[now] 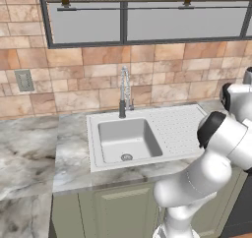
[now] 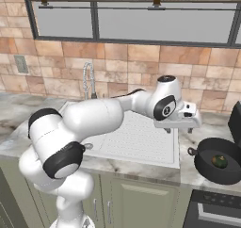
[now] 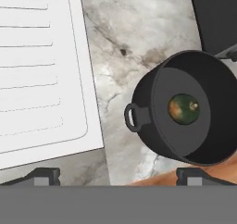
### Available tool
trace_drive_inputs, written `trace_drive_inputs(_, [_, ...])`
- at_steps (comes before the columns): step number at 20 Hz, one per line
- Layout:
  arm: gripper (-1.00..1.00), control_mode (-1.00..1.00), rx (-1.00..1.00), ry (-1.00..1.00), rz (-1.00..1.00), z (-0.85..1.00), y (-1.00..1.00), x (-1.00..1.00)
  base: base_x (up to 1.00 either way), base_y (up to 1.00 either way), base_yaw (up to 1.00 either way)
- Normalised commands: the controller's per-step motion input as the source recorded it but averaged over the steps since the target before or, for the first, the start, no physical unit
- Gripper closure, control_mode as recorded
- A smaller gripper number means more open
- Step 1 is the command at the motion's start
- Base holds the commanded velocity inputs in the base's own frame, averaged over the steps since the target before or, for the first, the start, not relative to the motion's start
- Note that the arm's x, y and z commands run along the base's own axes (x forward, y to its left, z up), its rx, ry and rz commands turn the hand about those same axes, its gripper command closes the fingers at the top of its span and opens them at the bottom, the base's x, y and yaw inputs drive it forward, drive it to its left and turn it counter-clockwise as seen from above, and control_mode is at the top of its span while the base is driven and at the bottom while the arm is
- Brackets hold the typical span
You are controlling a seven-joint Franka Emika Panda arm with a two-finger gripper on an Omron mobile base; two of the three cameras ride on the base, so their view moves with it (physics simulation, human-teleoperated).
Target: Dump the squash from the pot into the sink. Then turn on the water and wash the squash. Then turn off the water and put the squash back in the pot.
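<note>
The wide round black pot (image 3: 185, 108) sits on the marble desk (image 3: 120, 42), just to the right of the ribbed white drainboard (image 3: 37, 70). Inside the pot lies the small round squash (image 3: 183, 109), resting on the pot's flat bottom near the middle. The squash is dark green with an orange patch on one side and a little pale stem spot. The pot has a small loop handle (image 3: 132, 117) that points toward the drainboard. In the right base view the pot (image 2: 219, 163) stands on the desk near the dark stove, with the squash (image 2: 218, 161) in it.

The light grey sink (image 1: 129, 139) has a round metal drain (image 1: 126, 157) in its bowl. A tall shiny tap (image 1: 124, 92) stands behind it.

The tool (image 2: 180, 128) hangs above the edge of the drainboard, near the pot but not touching it. Its two fingers are spread wide apart and pinch nothing.
</note>
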Motion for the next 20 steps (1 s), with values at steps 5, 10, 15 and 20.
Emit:
trace_drive_inputs(5, [-1.00, -1.00, 0.00, 0.00, 0.00, -0.22, -0.13, 0.00, 0.00, 0.00, 0.00])
trace_drive_inputs(10, [-1.00, -1.00, 0.00, 0.01, 0.00, -0.20, -0.24, 0.04, 0.00, 0.00, 0.00])
trace_drive_inputs(15, [-1.00, -1.00, 0.00, 0.03, 0.00, -0.22, -0.17, 0.06, 0.00, 0.00, 0.00])
trace_drive_inputs(20, [-1.00, -1.00, 0.00, 0.04, 0.00, -0.18, -0.18, 0.10, 0.00, 0.00, 0.00])
